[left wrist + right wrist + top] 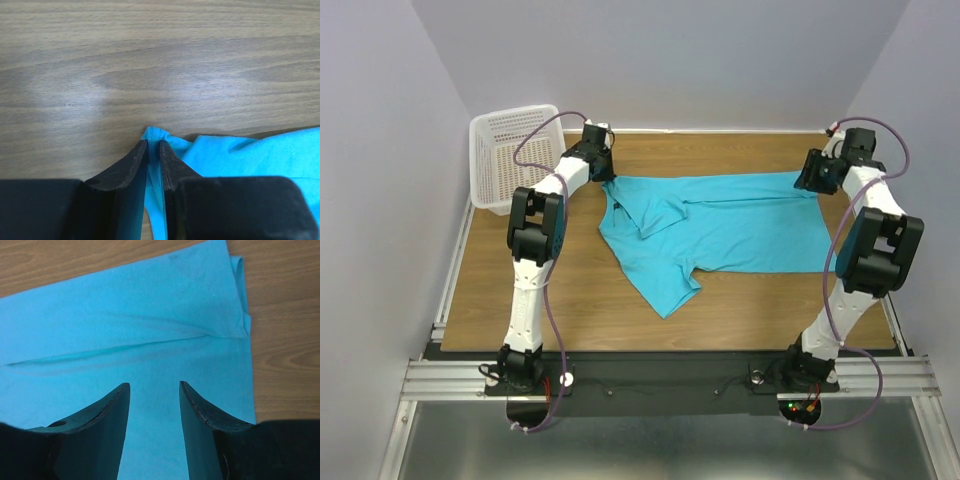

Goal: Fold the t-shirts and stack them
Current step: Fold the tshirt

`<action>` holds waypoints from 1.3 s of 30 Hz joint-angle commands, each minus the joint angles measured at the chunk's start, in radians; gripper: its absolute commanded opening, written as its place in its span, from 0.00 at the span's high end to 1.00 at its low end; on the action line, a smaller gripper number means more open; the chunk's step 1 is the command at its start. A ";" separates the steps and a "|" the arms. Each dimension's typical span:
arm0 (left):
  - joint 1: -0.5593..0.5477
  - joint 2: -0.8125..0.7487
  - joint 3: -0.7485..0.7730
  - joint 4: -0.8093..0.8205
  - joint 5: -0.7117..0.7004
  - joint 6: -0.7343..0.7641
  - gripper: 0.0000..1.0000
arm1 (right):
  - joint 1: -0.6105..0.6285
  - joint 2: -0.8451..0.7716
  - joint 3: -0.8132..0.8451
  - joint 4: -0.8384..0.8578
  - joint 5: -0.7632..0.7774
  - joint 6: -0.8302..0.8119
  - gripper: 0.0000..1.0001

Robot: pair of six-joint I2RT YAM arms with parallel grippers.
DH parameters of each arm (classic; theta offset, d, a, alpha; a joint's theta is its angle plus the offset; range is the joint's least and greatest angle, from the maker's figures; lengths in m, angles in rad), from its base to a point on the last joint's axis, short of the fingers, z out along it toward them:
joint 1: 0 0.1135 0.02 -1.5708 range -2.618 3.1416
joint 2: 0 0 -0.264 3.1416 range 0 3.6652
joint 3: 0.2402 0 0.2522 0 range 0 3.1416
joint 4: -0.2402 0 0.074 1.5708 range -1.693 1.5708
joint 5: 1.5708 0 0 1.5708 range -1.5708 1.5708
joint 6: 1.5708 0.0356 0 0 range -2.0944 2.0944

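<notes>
Progress: early. One t-shirt [730,225] is in view, a turquoise one. It lies lengthwise across the far half of the table [570,300], with its neck end to the left and its hem to the right. It is spread out except for a long strip folded over along its far side. One sleeve juts toward the near edge, and a loose flap is rumpled over near the collar. No folded shirt and no stack is visible, so I judge that nearly all the work is left.

Left gripper [153,144]: down at the shirt's far left corner, fingers drawn close together with a ridge of turquoise cloth pinched between them. I take this as a grasp on the cloth.

Right gripper [152,385]: at the hem end on the far right, jaws standing apart over flat cloth with nothing between them. The tips are held clear above the fabric.

Likely step in hand: taking the two far corners to draw or fold the shirt (a judgement only).

Surface: wood-grain tabletop, matte, with a soft glare patch in the left wrist view.

Room: pale plain walls [380,150] close on three sides. A white mesh basket [500,150] stands at the far left corner, just beside the left arm. An aluminium rail [670,375] at the near edge carries both arm bases.
</notes>
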 commanded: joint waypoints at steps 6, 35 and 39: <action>0.013 -0.032 0.039 0.002 0.055 0.009 1.00 | -0.083 0.080 0.139 0.041 0.073 -0.003 0.50; 0.063 -0.062 0.054 0.005 0.038 -0.014 1.00 | -0.088 0.387 0.280 0.010 0.088 0.026 0.90; 0.071 -0.058 0.054 -0.004 -0.002 -0.025 1.00 | -0.091 0.391 0.274 0.010 0.154 0.027 0.99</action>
